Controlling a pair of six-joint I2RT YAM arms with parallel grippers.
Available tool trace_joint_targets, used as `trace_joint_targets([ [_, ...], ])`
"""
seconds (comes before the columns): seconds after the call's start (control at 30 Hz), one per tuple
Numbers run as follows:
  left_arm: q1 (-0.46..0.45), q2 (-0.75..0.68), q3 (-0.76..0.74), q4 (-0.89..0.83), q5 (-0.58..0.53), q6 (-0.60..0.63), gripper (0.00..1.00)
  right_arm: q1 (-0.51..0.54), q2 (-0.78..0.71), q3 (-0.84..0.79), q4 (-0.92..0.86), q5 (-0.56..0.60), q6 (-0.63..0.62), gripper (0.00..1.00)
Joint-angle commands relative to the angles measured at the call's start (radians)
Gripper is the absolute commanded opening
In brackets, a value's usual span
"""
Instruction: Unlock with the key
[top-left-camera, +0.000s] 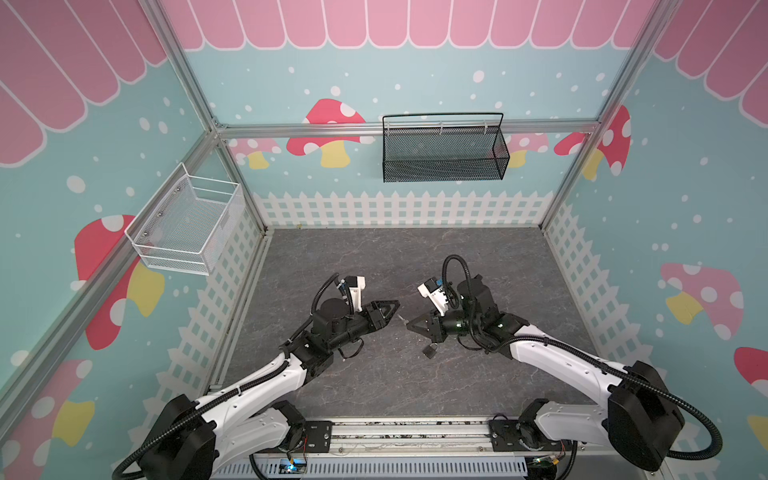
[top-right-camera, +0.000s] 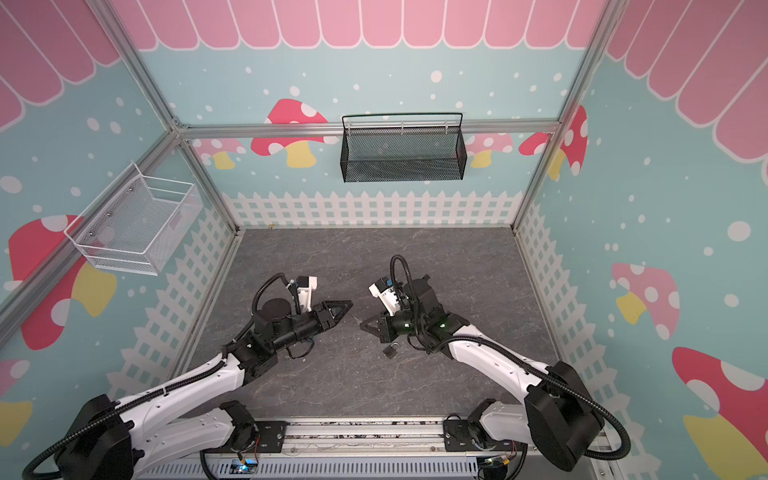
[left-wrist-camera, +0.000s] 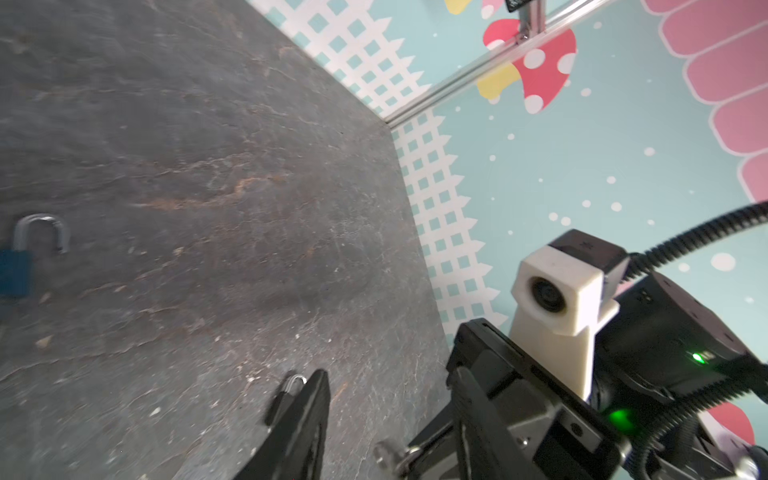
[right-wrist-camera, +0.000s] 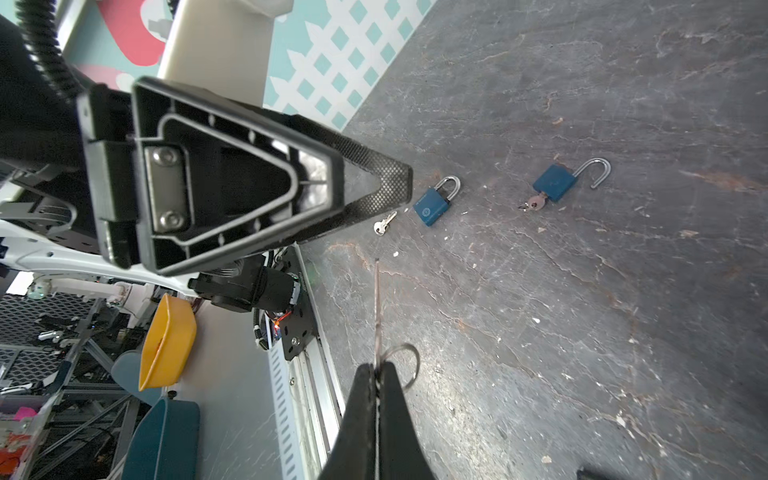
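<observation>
Right gripper (right-wrist-camera: 376, 368): clamped on the key (right-wrist-camera: 377, 299), which is held above the tabletop (top-left-camera: 374, 257) near its middle. Left gripper (top-left-camera: 395, 306): fingers parted, nothing gripped. Padlock (top-left-camera: 430, 351): laid between middle and front edge.

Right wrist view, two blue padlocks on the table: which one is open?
The keyed padlock: shackle swung free, inserted key at its base. The other padlock, beside a loose key, has its shackle latched.

Matt stone-look tabletop (right-wrist-camera: 540, 332), shiny metal key (right-wrist-camera: 377, 307)
</observation>
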Motion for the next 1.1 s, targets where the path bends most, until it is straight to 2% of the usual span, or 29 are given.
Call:
trace_joint_targets([
  [0.0,-0.015,0.032,0.038,0.081,0.028,0.036,0.46,-0.007,-0.025,0.006,0.043,-0.055,0.039,0.00],
  [0.17,-0.033,0.084,0.054,0.162,0.080,0.026,0.44,-0.020,-0.042,0.000,0.088,-0.064,0.090,0.00],
  [0.47,-0.043,0.065,0.027,0.189,0.060,0.016,0.40,-0.048,-0.042,-0.023,0.171,-0.076,0.166,0.00],
  [1.07,-0.044,0.048,0.014,0.177,0.041,0.032,0.21,-0.071,-0.028,-0.048,0.224,-0.078,0.228,0.00],
])
